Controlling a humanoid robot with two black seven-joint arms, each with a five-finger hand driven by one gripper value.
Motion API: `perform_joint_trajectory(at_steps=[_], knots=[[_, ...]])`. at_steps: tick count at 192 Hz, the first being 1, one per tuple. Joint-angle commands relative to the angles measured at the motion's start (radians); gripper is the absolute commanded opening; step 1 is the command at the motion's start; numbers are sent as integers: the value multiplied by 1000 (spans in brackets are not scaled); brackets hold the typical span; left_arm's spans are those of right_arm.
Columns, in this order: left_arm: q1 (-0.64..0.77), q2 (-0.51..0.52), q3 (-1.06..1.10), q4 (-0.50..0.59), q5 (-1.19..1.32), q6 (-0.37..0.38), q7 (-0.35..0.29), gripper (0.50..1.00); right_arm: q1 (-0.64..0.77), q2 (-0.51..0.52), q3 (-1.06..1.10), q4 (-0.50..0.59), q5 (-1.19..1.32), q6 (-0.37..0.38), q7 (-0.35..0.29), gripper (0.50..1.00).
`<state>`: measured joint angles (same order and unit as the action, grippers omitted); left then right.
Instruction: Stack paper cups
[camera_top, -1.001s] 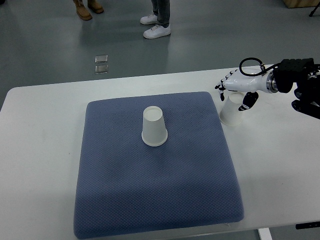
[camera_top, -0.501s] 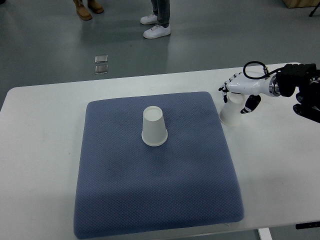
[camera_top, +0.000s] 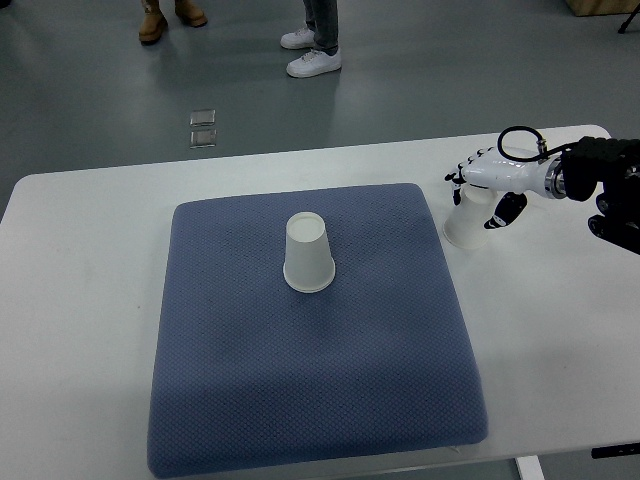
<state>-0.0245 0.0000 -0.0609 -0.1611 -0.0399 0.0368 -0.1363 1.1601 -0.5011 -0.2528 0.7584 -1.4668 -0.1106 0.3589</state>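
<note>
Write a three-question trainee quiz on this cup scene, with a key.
1. True or false: the cup on the pad stands upside down.
2. Where is the second cup? A on the pad; B on the table just right of the pad; C on the floor.
3. Fill in: the ____ hand is at the second cup.

Key: 1 true; 2 B; 3 right.

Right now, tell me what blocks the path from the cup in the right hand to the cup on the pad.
Nothing visible does. Only bare blue pad lies between the right hand's cup and the upside-down cup.
</note>
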Motion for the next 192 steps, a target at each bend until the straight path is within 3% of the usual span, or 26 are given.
perform_joint_trajectory(at_steps=[1, 89, 192], knots=[[0, 0, 0, 0, 0, 0, 0, 1000, -2, 6, 1, -7, 3, -4, 0, 901], [0, 0, 0, 0, 0, 0, 0, 1000, -51, 59, 1, -65, 10, -37, -2, 899], [0, 0, 0, 0, 0, 0, 0, 1000, -65, 65, 56, -70, 109, 0, -3, 876]])
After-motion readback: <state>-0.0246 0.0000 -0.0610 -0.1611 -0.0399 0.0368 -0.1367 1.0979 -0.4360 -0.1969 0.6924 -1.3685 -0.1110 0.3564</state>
